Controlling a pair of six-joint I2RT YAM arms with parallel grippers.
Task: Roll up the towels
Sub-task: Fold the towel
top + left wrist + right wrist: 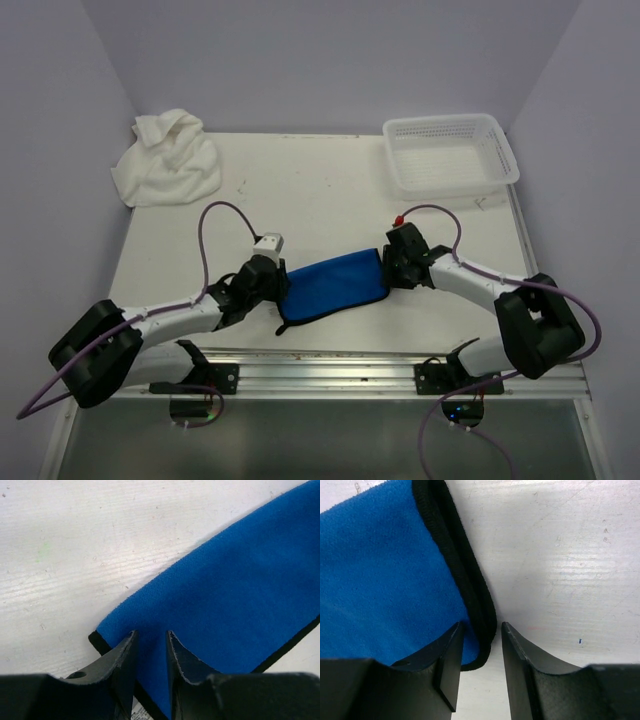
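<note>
The small blue towel [335, 287] with black edging lies flat on the table between my two arms. My left gripper [283, 291] is down on its left end. In the left wrist view the left gripper [151, 634] has a narrow gap between its jaws, and flat blue towel [240, 580] shows in that gap. My right gripper [386, 268] is at the towel's right end. There the right gripper [482, 626] stands open astride the black hem of the blue towel [380, 570]. The large white towel [168, 158] lies crumpled at the table's far left corner.
A white perforated plastic basket [450, 155] stands at the far right of the table [300, 190]. Purple walls close in the back and both sides. A metal rail [320, 372] with the arm bases runs along the near edge.
</note>
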